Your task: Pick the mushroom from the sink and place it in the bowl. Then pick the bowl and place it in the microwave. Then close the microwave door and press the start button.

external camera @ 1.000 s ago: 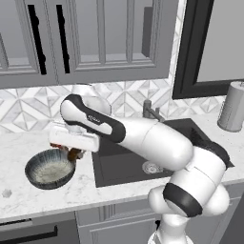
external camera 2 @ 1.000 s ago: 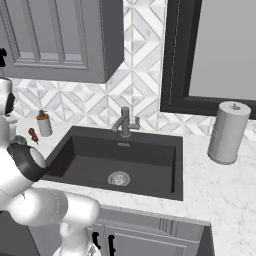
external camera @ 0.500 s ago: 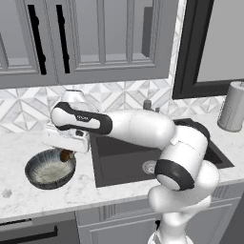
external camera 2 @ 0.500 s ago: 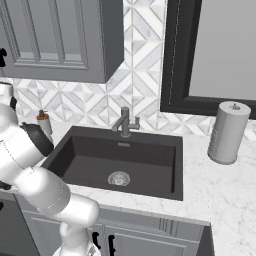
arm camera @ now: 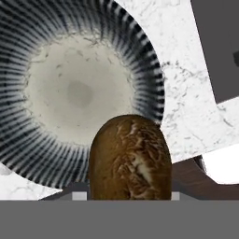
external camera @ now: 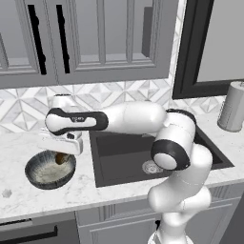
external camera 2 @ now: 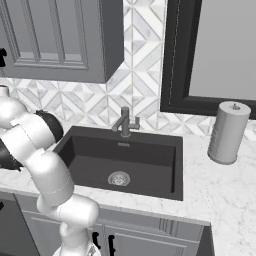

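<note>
The counter (external camera: 19,143) is white stone with grey veins; it runs under the hand (external camera: 61,158) and on past the sink (external camera 2: 125,160), a big dark basin with a round silver drain and a grey tap at its back; the sink lies off to the arm's side of the hand, just past the bowl's rim. Behind the hand the wall has white and grey tiles in a zigzag pattern; above it hang grey cupboards (external camera: 95,38) with long dark handles; far past the sink stands a grey paper towel roll (external camera 2: 228,132) on the counter, under a big dark-framed panel (external camera 2: 215,50).

The hand hangs right over the bowl (external camera: 50,170), near the edge of the bowl that is closest to the sink; the bowl sits on the counter, dark and streaked outside, pale and speckled inside. The hand is holding the mushroom (arm camera: 130,158); the brown lump sits between the two fingers, just above the bowl's inside; in the hand view it covers the near part of the rim.

A second ago the hand was also above the bowl, and the arm reached across over the sink at about the same height as now, with the elbow only slightly shifted since; the bowl has stayed in its place, and the mushroom is still in the hand.
</note>
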